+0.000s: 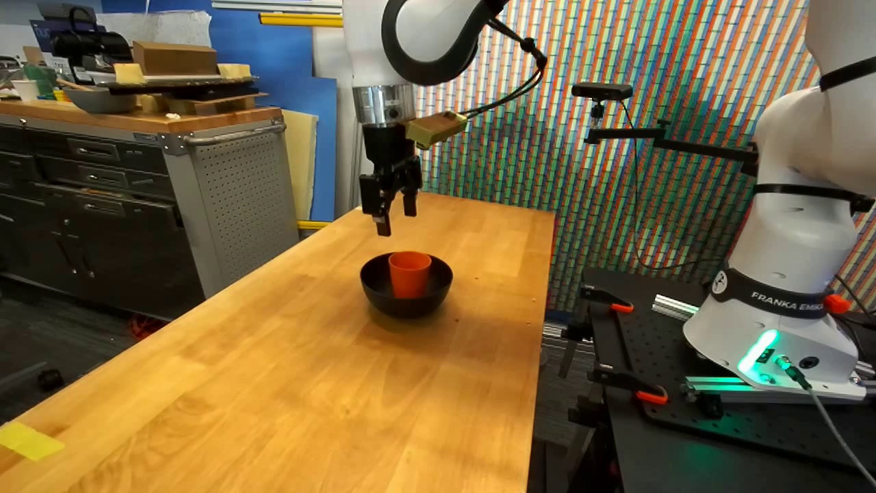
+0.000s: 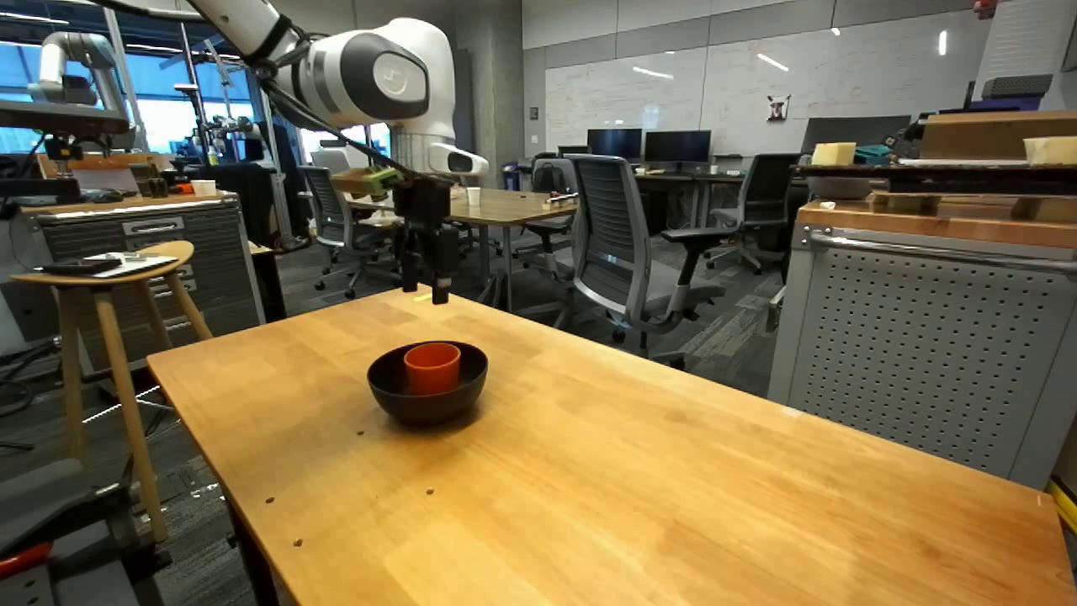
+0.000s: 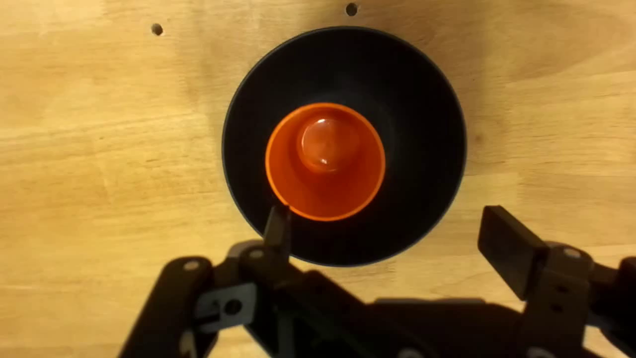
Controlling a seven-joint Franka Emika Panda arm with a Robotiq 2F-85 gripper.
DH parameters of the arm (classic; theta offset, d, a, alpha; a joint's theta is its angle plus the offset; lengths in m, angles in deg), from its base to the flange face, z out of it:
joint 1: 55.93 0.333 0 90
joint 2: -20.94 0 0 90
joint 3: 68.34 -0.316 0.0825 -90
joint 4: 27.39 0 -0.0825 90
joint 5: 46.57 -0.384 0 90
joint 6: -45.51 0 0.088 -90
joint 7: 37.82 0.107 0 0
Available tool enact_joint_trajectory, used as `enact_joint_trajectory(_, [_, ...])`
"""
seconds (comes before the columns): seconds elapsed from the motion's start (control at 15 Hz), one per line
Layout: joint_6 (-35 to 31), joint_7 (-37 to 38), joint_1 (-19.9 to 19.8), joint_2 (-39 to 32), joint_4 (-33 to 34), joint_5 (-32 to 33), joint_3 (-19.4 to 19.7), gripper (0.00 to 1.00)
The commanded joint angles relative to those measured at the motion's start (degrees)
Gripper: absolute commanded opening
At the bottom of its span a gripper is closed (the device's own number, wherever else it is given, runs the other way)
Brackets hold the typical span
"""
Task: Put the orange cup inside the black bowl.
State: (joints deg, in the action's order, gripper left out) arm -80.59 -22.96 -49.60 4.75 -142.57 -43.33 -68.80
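The orange cup [image 1: 409, 275] stands upright inside the black bowl [image 1: 406, 309] on the wooden table. In an exterior view the cup [image 2: 432, 370] rises slightly above the rim of the bowl [image 2: 423, 411]. In the wrist view the cup [image 3: 325, 191] lies a little left of the middle of the bowl [image 3: 422, 149], its mouth facing the camera. My gripper [image 1: 397, 218] is open, holds nothing and hangs above the bowl, apart from it. It also shows in an exterior view [image 2: 425, 291]. In the wrist view its fingers [image 3: 386, 214] are spread wide below the cup.
The wooden table [image 1: 328, 397] carries the bowl, and a piece of yellow tape [image 1: 31, 440] sticks to one end. A grey cabinet [image 1: 239, 192] stands beyond the table's side. A stool [image 2: 181, 252] and an office chair [image 2: 614, 227] stand on the floor around it.
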Motion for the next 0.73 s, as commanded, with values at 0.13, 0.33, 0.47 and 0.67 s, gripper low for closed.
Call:
enact_joint_trajectory(0.13, [9.33,1.09,3.23,13.14,-4.59,9.27,-2.71,1.0])
enact_joint_trajectory(0.33, [15.31,-0.11,3.4,16.89,-4.03,12.16,-4.7,1.0])
enact_joint_trajectory(0.47, [18.95,-2.14,2.83,17.87,-3.45,10.62,-5.45,1.0])
enact_joint_trajectory(0.67, [17.97,-0.82,2.6,16.7,-2.73,10.86,-5.81,1.0])
